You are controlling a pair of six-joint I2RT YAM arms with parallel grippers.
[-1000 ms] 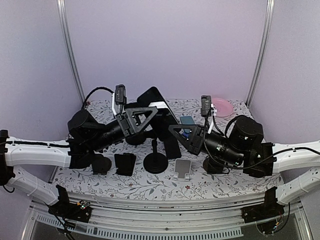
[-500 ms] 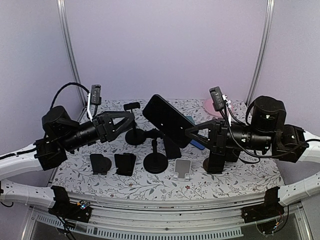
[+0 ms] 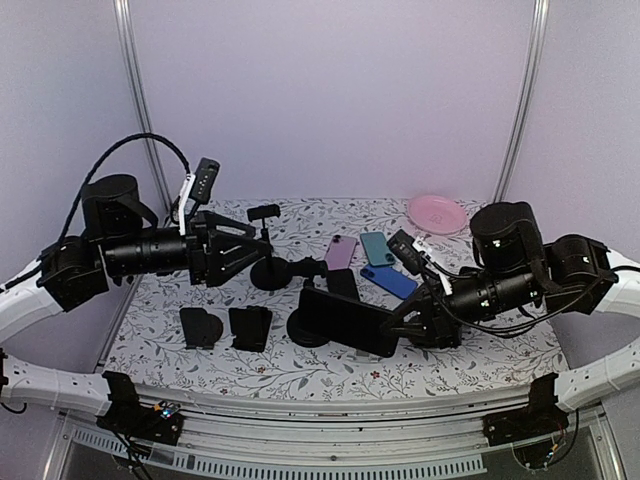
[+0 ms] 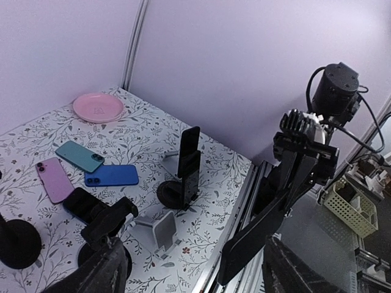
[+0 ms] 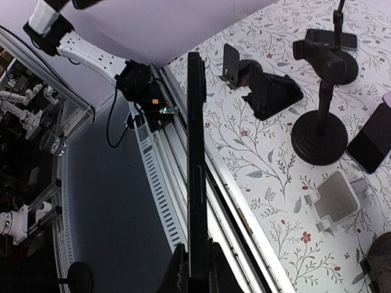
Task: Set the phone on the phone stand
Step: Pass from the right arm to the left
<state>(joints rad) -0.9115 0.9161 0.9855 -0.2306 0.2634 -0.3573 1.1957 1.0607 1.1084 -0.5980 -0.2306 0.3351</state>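
Note:
My right gripper (image 3: 400, 322) is shut on the end of a black phone (image 3: 345, 320), which hangs well above the table's front, its long side level. In the right wrist view the phone (image 5: 197, 152) shows edge-on, clamped between the fingers (image 5: 183, 268). Below it on the table stand a small white phone stand (image 5: 335, 198) and a black pole stand with a round base (image 5: 319, 137). The left gripper (image 3: 262, 245) is open with nothing in it, raised at the left. Its wrist view shows the white stand (image 4: 160, 231) and the held phone (image 4: 259, 229).
Pink (image 3: 340, 250), teal (image 3: 375, 247), blue (image 3: 390, 282) and black (image 3: 343, 283) phones lie flat mid-table. Two small black wedge stands (image 3: 250, 327) sit front left, a clamp stand (image 3: 270, 270) behind them. A pink plate (image 3: 436, 212) is at the back right. An upright black stand (image 4: 186, 168) is near the right arm.
The right gripper has swung the phone down from high over the middle to a little lower at the front. The left gripper has drawn back to the left.

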